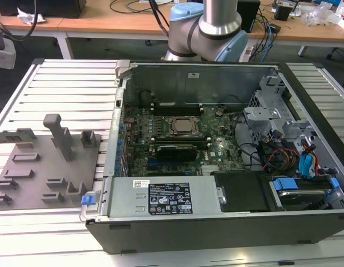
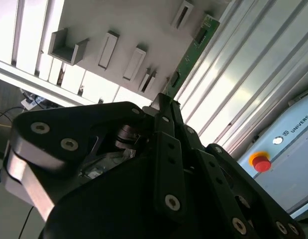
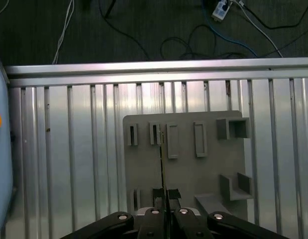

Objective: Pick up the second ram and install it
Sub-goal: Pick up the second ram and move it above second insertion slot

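1. In the second wrist view, my gripper (image 2: 165, 101) is pinching the second ram (image 2: 191, 51). The two black fingers (image 2: 166, 144) are pressed onto one end of the stick.
2. The rest of the green stick pokes straight out past the fingertips, away from the hand. I can see its flat green side and a few small dark chips on it.
3. In the first wrist view, I see the second ram (image 3: 160, 164) from its thin edge. It looks like a thin line that starts between the tips of the gripper (image 3: 166, 197) and runs out over the grey holder plate (image 3: 193, 174).
4. The far end of the stick looks close to the row of slot blocks on that plate. The stick does not touch the plate but hangs well above it.
5. In the second wrist view, the grey holder plate (image 2: 144, 22) sits behind the stick, and the stick's far end is near the plate's edge, by the shiny metal slats.
6. In the exterior view, the grey holder plate (image 1: 49, 167) lies on the slatted table (image 1: 66, 83), on the exterior view's left.
7. The open computer case (image 1: 216, 225) stands just beside the plate, on the exterior view's right. Its green motherboard (image 1: 216, 150) is inside.
8. The robot arm (image 1: 213, 22) stands behind the case.
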Robot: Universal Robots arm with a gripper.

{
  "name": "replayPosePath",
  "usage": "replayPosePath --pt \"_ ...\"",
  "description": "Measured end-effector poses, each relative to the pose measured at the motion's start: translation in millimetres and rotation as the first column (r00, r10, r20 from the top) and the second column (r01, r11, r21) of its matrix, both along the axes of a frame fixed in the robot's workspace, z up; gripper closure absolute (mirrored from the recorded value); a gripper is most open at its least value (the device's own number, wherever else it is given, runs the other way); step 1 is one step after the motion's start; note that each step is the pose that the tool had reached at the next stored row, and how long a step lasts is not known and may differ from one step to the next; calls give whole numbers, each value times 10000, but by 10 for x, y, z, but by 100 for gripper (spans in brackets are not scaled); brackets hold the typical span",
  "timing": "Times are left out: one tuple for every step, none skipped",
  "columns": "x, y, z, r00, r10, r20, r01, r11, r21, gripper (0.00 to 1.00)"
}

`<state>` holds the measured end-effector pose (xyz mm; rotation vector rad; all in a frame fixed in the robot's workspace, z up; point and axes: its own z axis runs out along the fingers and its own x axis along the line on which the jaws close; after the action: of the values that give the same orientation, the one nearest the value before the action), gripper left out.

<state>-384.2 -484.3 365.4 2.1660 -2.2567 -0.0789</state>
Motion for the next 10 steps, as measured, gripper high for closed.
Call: replayPosePath --pt "0 0 37 10000 0 0 0 10000 0 87" --pt "0 0 70 10000 0 0 0 10000 0 87" --pt "0 0 85 10000 0 0 0 10000 0 87" --pt "0 0 95 10000 0 0 0 10000 0 87" --pt "0 0 121 10000 0 0 0 10000 0 87" --pt "0 0 132 10000 0 0 0 10000 1 87" --pt "0 0 144 10000 0 1 0 10000 0 87" --pt "0 0 157 10000 0 0 0 10000 0 87" --pt "0 0 169 10000 0 0 0 10000 0 87" --pt "0 0 186 10000 0 0 0 10000 0 87"
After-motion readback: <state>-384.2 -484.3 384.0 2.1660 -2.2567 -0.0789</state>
